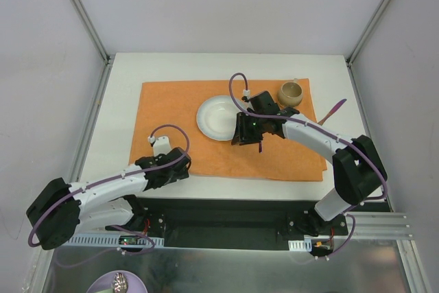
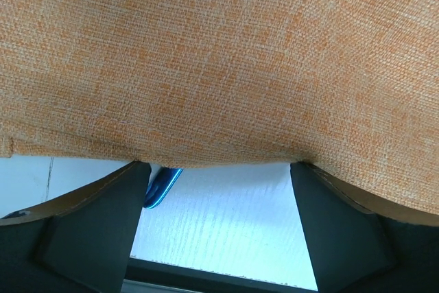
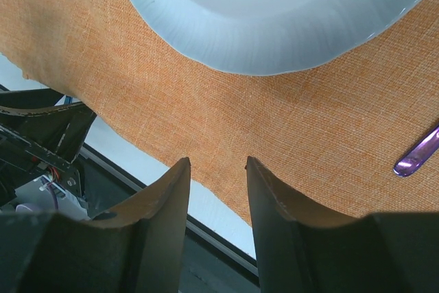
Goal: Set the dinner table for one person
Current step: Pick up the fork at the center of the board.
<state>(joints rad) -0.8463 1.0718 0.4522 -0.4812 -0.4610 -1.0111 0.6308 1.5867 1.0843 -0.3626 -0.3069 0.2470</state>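
**Op:** Claw status?

**Eng:** Your left claw (image 2: 216, 175) is spread wide and empty at the near hem of the orange cloth (image 2: 219, 53). A blue thing (image 2: 163, 188) shows at that hem, beside one finger. Your right claw (image 3: 216, 166) is narrowly parted, holding nothing, over the cloth just short of the white plate (image 3: 274, 12).

**Op:** And the desk?

**Eng:** The desk (image 1: 123, 87) lies under everything, rigid and fixed, so you don't grab it. The plate looks hard, slick and chippable, so take it by the rim. The cloth is soft and will bunch. Beyond, the cup (image 1: 290, 92) sits on the cloth's far right corner.
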